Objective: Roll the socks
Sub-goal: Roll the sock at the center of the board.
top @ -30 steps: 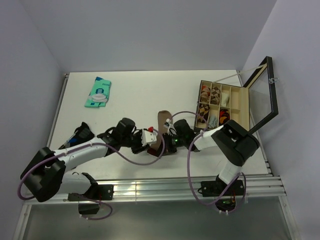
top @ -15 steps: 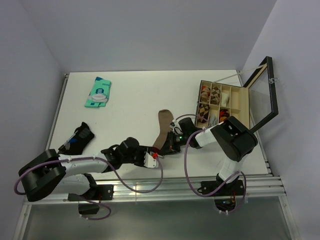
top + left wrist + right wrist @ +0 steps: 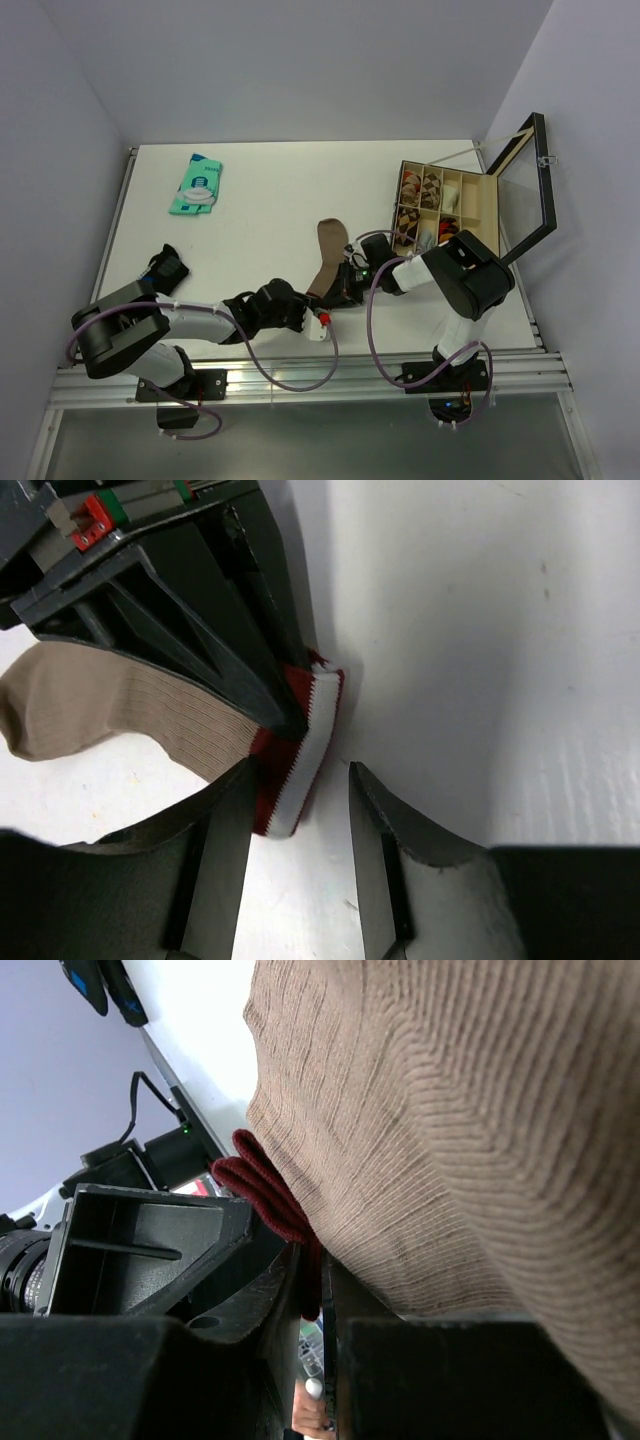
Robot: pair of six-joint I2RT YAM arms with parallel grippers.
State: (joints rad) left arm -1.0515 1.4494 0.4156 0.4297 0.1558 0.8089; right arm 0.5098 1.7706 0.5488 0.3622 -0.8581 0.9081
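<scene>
In the overhead view a teal packet [image 3: 197, 186] lies at the upper left of the white table [image 3: 270, 190]. Below it, near the left edge, sits the black sock [image 3: 163, 270], bunched and partly covered by the left arm. Just left of centre and low in the frame, the left gripper [image 3: 310, 312] reaches rightward to the tan sock [image 3: 328, 248], which runs from the middle of the table down to its maroon, white-striped cuff [image 3: 303, 748]. In the left wrist view that gripper's fingers [image 3: 372, 830] stand wide apart with the cuff end between them, not clamped. Just to the right, the right gripper [image 3: 340, 287] pinches the cuff, its fingers closed tight on the maroon edge [image 3: 262, 1192] with the ribbed tan fabric draped over them. At the far right stands an open compartment box [image 3: 470, 190] holding rolled socks
</scene>
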